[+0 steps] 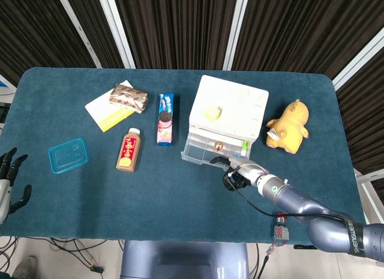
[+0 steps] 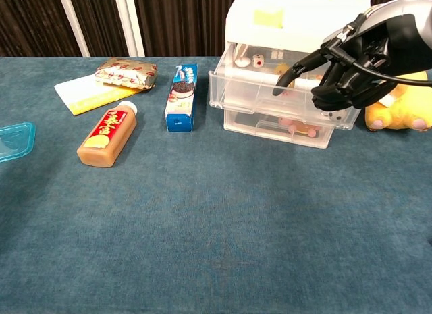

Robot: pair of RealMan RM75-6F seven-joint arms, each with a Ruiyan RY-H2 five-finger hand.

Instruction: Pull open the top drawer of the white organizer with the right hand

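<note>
Organizer: I see the white organizer (image 1: 228, 114) toward 1 o'clock from the worktop's (image 1: 180, 183) centre, two clear drawers stacked under a white lid.
Top drawer: the top drawer (image 2: 277, 98) juts forward past the lower drawer (image 2: 273, 128), with small items inside.
Right robot hand: my right robot hand (image 2: 351, 67) is at the top drawer's front, at the right end, one fingertip (image 2: 278, 90) hooked down over the front wall and the rest curled against it; I read it as gripping the drawer front.
Left robot hand: the left robot hand (image 1: 9, 183) is above the worktop, near its edge at 8 o'clock, fingers spread, holding nothing.
Plush: a yellow plush toy (image 1: 289, 126) lies just beside the organizer at its 3 o'clock.
Others: a cookie box (image 1: 165, 118) at the organizer's 9 o'clock, then a brown bottle (image 1: 128, 150), a wrapped snack (image 1: 128, 98) on a yellow-white card (image 1: 108, 113), and a blue container lid (image 1: 68, 155).
</note>
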